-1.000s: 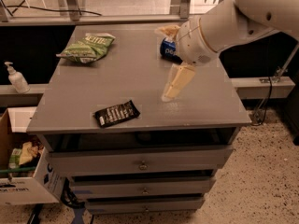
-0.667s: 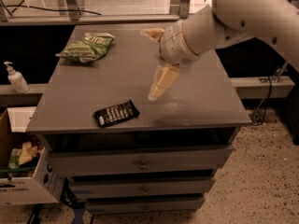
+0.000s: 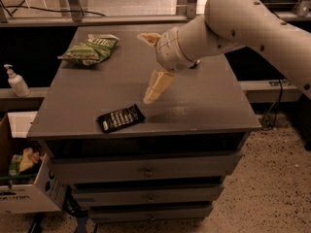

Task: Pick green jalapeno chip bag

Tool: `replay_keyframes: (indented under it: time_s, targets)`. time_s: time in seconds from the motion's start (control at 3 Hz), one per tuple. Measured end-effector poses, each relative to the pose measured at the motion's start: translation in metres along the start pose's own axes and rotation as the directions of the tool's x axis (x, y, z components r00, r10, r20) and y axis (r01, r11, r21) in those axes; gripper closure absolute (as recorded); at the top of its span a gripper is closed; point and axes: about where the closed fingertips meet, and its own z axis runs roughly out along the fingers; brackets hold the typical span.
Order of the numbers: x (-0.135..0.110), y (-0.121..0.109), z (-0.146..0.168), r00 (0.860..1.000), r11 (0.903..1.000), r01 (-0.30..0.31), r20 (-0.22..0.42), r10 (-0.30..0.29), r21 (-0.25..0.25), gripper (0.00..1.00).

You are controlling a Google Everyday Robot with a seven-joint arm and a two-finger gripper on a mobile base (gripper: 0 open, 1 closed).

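Green and crinkled, the jalapeno chip bag lies untouched at the far-left corner of the worktop. Your jaws, spread apart and empty, have swung leftward to mid-worktop; the bag now sits near, around ten o'clock from them.

The gripper hangs over the middle of the tabletop with its jaws spread apart. Open, bare surface runs from it to the green jalapeno chip bag at the far left corner. The black wrapper lies flat near the front edge, off that line. The arm covers the far right side.
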Motion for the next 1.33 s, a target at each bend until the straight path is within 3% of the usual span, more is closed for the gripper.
replay_keyframes:
  time_s: [0.33, 1.33]
  targets:
    - [-0.005, -0.011, 0.012, 0.999, 0.9989, 0.045, 0.002, -0.045, 0.012, 0.00]
    - [-0.007, -0.087, 0.073, 0.998, 0.9876, 0.049, -0.034, -0.045, 0.149, 0.00]
